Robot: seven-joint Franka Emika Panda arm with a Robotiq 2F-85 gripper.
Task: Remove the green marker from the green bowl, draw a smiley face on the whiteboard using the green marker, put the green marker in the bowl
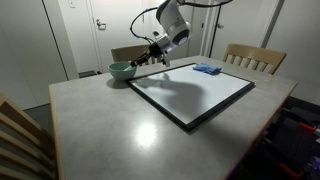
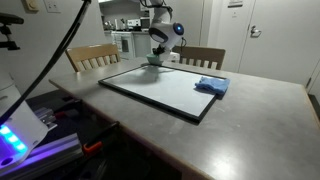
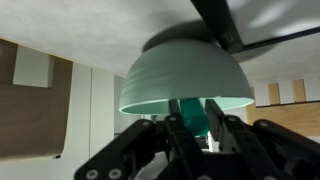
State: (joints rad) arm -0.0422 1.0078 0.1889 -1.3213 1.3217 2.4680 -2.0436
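Observation:
The wrist view stands upside down. The pale green bowl (image 3: 185,75) fills its middle, with its rim just off my fingertips. My gripper (image 3: 192,125) is closing on the green marker (image 3: 188,112), whose green end sticks out of the bowl toward my gripper. In an exterior view the bowl (image 1: 121,71) sits on the table beside the whiteboard's far left corner, and my gripper (image 1: 141,62) hangs tilted at its rim. The whiteboard (image 1: 190,92), white with a thin black frame, lies flat; it also shows in an exterior view (image 2: 160,90). There my gripper (image 2: 155,58) hides little of the bowl.
A crumpled blue cloth pad (image 1: 207,69) lies on the whiteboard's far corner, also in an exterior view (image 2: 211,86). Wooden chairs (image 1: 248,57) stand at the table's far side. The grey table (image 1: 110,130) stretches toward the near edge. Equipment with lights (image 2: 20,140) sits beside the table.

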